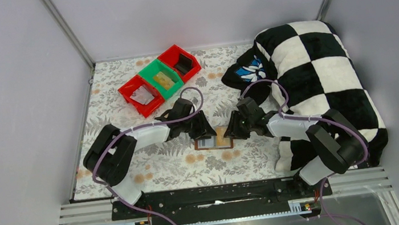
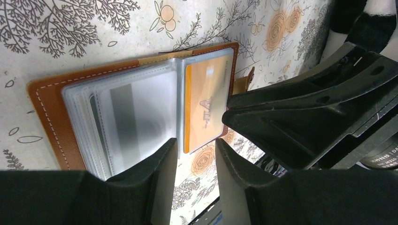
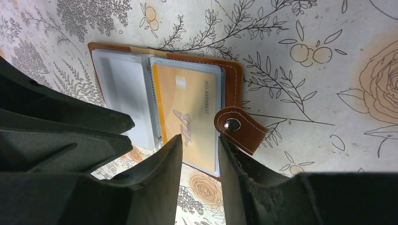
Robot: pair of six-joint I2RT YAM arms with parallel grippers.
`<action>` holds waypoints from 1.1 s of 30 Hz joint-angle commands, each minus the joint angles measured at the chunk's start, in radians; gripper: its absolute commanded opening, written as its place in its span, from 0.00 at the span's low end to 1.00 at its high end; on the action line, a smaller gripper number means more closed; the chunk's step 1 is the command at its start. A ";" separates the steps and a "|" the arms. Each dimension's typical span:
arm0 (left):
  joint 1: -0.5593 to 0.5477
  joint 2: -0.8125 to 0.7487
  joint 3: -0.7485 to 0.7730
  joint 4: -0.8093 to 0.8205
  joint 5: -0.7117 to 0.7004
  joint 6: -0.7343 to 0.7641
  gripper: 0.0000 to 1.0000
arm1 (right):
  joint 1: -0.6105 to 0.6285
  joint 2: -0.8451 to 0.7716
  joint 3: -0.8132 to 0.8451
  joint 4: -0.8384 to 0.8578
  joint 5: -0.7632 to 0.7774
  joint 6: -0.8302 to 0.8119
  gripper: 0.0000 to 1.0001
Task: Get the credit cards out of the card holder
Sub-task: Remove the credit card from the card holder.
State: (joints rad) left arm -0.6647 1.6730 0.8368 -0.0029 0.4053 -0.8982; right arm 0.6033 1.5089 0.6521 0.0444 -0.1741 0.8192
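Note:
The brown card holder (image 1: 213, 141) lies open on the floral cloth between my two grippers. In the left wrist view its tan cover (image 2: 44, 105) frames clear sleeves holding a greyish card (image 2: 136, 117) and a gold VIP card (image 2: 206, 101). My left gripper (image 2: 196, 150) is open and empty, its tips just over the holder's near edge at the fold. My right gripper (image 3: 199, 145) is open and empty over the gold card (image 3: 187, 112), beside the snap strap (image 3: 240, 130). From above, the left gripper (image 1: 204, 131) and right gripper (image 1: 234, 132) flank the holder.
Two red bins and a green bin (image 1: 161, 78) stand in a row at the back left, with items inside. A black-and-white checkered blanket (image 1: 319, 75) fills the right side, under the right arm. Grey walls close in the table.

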 commanded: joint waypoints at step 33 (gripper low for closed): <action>-0.001 0.085 0.015 0.031 -0.018 0.054 0.34 | 0.005 0.020 -0.005 0.085 -0.001 0.006 0.39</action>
State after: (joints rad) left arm -0.6647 1.7367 0.8383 0.0471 0.4118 -0.8791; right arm 0.6033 1.5108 0.6514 0.0998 -0.1749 0.8196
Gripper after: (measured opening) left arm 0.343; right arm 0.396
